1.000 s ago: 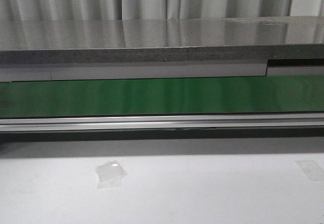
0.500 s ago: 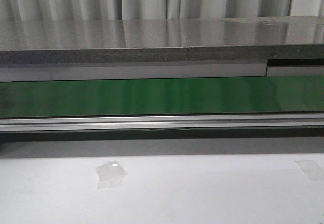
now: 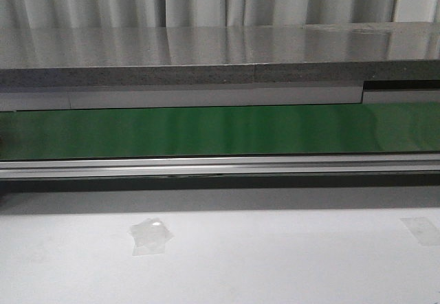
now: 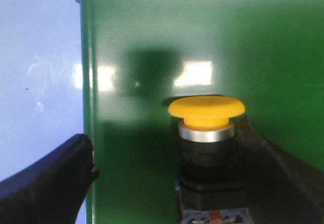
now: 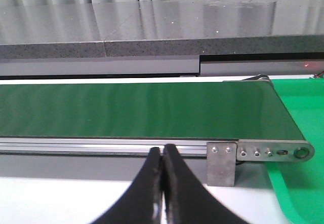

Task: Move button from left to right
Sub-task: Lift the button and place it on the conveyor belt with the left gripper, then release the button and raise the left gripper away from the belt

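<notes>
Grey curtains hang behind a long grey stone-like ledge [image 3: 206, 56] in the front view, and below it a glossy green conveyor belt [image 3: 206, 131] runs the full width, edged by an aluminium rail [image 3: 206, 165]. Nearer lies the white surface [image 3: 275, 263] with a scrap of clear tape [image 3: 150, 235] on it. Neither arm nor the button shows here.

From the left wrist view, the small push-button switch with a round yellow-orange mushroom cap and boxy black body [image 4: 206, 148] lies on its side on the green belt, near the belt's end. The left gripper [image 4: 167, 178] is spread wide: one black finger [image 4: 55, 178] sits well apart from the switch, off the belt's edge, while the other [image 4: 273, 173] is just beside or touching its body; I cannot tell which. Nothing is clamped yet.

From the right wrist view, the right gripper [image 5: 163, 183] is pressed closed and empty, hovering over the white surface before the rail, with a green tray [image 5: 304, 127] past the belt's end.

Because the switch sits off-centre between the fingers, closing could shove it. The smooth cap and shiny belt invite slipping.
</notes>
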